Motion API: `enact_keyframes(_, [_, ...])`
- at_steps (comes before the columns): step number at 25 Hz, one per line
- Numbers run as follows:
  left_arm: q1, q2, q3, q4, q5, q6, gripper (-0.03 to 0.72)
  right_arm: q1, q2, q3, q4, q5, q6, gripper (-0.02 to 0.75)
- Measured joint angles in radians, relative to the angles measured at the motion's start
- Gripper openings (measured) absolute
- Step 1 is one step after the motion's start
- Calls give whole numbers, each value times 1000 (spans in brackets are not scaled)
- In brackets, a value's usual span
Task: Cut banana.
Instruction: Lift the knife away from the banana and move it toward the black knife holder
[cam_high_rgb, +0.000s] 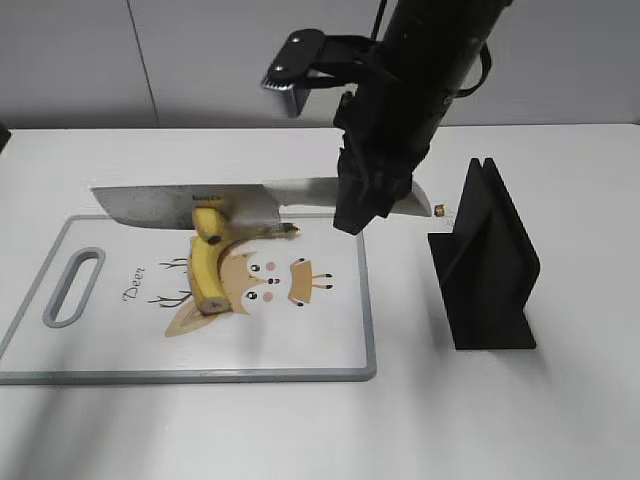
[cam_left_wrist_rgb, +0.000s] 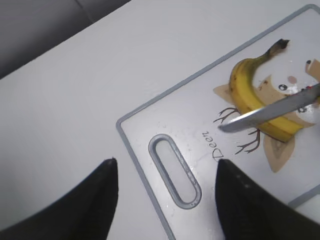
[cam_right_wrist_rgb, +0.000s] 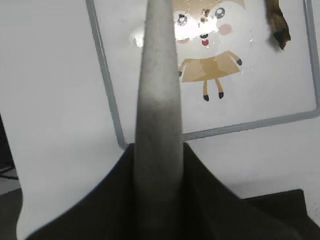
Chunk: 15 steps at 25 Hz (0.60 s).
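Observation:
A yellow banana (cam_high_rgb: 207, 268) lies on the white deer-print cutting board (cam_high_rgb: 300, 340). My right gripper (cam_high_rgb: 375, 200) is shut on the handle of a wide kitchen knife (cam_high_rgb: 160, 204). The blade is held in the air above the banana. In the left wrist view the blade (cam_left_wrist_rgb: 272, 111) crosses the banana (cam_left_wrist_rgb: 244, 84). In the right wrist view the grey handle (cam_right_wrist_rgb: 157, 100) runs out from my shut fingers (cam_right_wrist_rgb: 157, 165) over the board (cam_right_wrist_rgb: 270, 75). My left gripper (cam_left_wrist_rgb: 166, 161) is open and empty above the board's handle slot; it does not show in the exterior view.
A black knife stand (cam_high_rgb: 485, 262) stands on the white table right of the board. The board's grey rim and handle slot (cam_high_rgb: 72, 287) are at the left. The banana's dark stem (cam_right_wrist_rgb: 278, 22) shows in the right wrist view.

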Motion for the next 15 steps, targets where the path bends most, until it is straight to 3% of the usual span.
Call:
enact_keyframes(4, [46,-23,0,6,84,-89,592,0,-47,0,0,31,124,160])
enact_keyframes(11, [51,-30,0,147,393,-371,591,0,-109,16,0,80,428,160])
enact_keyframes(15, [51,-76,17,175,498,-431,590,0,-160,80,8,74,547,160])
